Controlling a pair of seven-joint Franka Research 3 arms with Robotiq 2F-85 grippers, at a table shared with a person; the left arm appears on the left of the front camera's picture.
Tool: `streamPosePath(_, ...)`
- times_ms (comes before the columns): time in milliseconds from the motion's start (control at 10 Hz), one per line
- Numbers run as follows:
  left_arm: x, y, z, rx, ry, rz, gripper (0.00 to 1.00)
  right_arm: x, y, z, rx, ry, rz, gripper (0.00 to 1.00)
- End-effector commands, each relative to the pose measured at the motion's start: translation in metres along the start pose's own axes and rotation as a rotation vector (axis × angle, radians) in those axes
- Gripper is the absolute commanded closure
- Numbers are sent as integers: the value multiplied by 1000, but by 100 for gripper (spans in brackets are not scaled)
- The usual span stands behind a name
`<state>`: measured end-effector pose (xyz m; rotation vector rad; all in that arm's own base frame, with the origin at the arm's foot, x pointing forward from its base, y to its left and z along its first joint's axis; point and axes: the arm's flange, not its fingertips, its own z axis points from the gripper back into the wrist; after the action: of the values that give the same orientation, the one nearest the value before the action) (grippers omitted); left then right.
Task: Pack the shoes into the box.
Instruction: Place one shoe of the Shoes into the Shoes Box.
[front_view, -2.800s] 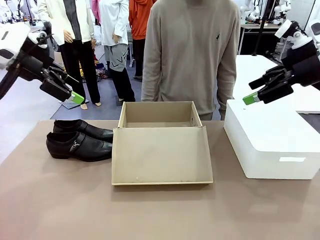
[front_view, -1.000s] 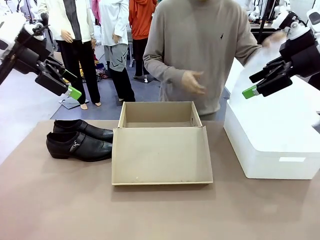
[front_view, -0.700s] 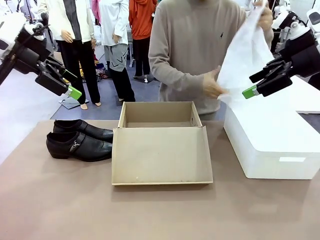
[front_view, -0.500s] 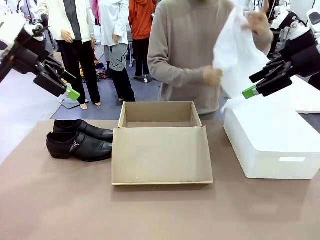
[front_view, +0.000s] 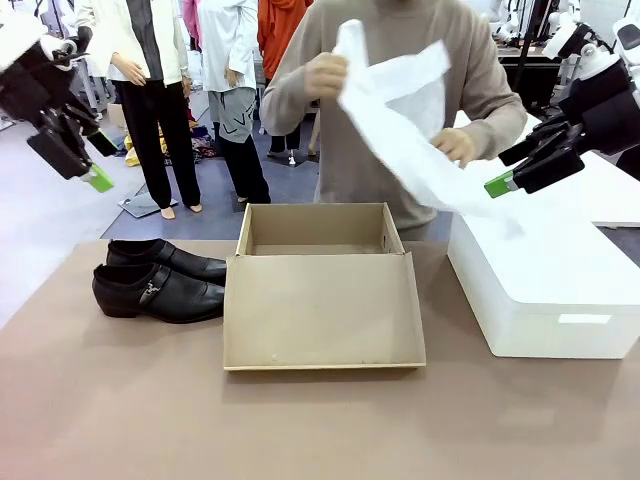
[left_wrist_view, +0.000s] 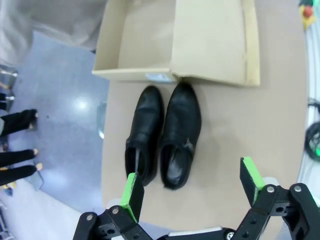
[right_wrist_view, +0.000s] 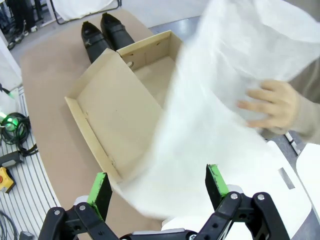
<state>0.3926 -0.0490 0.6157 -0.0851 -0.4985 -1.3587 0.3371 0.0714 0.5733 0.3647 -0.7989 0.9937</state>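
**Two black glossy leather dress shoes (front_view: 160, 290) sit left of tan cardboard shoebox (front_view: 320, 232), both claws wide apart**

Brown table (front_view: 120, 420) carries everything. The shoebox's flap lid (front_view: 320, 310) lies open and flat toward the robot side, and the inside of the box shows bare cardboard. The shoes stand upright, side by side, on the table just left of the shoebox. Their toes point at it, and the nearer toe is just beside the flap's left edge. The nearer shoe shows a small silver buckle strap.

White rectangular box (front_view: 540, 290) sits right of the shoebox, apart from it.

Left gripper (front_view: 100, 160) hangs high, above and left of the shoes, jaws spread wide with nothing between them. Its wrist view looks down past the green pads at both shoes. Right gripper (front_view: 503, 172) hangs above the white box, jaws wide apart, gripping nothing.

At the far side, a person (front_view: 350, 170) holds a white tissue sheet (front_view: 400, 130) above the shoebox, one hand (front_view: 327, 75) high and the other hand (front_view: 458, 145) lower. The sheet's lower end trails toward the right gripper; cannot tell if it touches.
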Motion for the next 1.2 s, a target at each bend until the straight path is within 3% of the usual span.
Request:
streamPosePath(0, -2, 33, 4, -26, 98, -111, 0, 1, 0, 0, 8, -11, 0, 0)
streamPosePath(200, -10, 62, 1, -51, 140, -185, 0, 1, 0, 0, 8, -11, 0, 0)
streamPosePath(600, -28, 102, -24, -109, 200, -144, 0, 1, 0, 0, 8, -11, 0, 0)
streamPosePath(1100, -31, 96, -27, -92, 180, -143, 0, 1, 0, 0, 8, -11, 0, 0)
